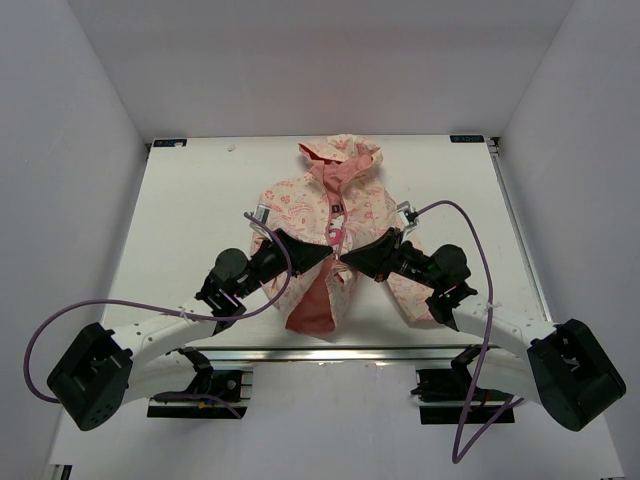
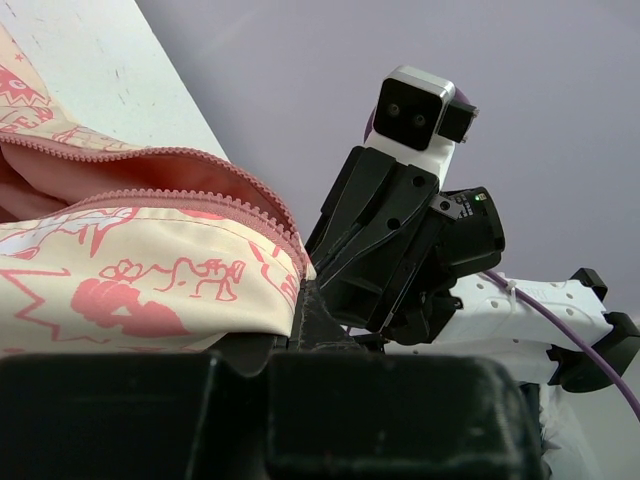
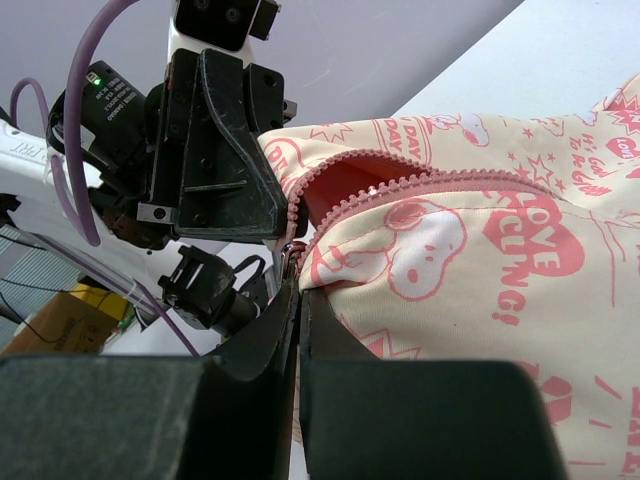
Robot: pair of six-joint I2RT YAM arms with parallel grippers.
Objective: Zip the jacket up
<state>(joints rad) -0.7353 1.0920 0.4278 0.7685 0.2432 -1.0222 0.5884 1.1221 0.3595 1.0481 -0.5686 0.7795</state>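
Note:
The jacket [image 1: 372, 213] is mid-table, its front held up, cream with pink print, hood at the far end. Its pink zipper [image 1: 337, 218] is open on the upper part. Below that the front spreads open and shows pink lining [image 1: 314, 306]. My left gripper [image 1: 322, 254] and right gripper [image 1: 348, 259] meet tip to tip at the zipper's split. In the left wrist view the left gripper [image 2: 300, 300] is shut on the jacket's [image 2: 150, 280] front edge by the zipper teeth. In the right wrist view the right gripper [image 3: 297, 292] is shut at the metal zipper slider [image 3: 288, 250].
The white table [image 1: 200, 195] is enclosed by grey walls on the left, right and back. Purple cables [image 1: 486, 300] loop from both arms. A metal rail [image 1: 330, 352] runs along the near edge between the arm bases.

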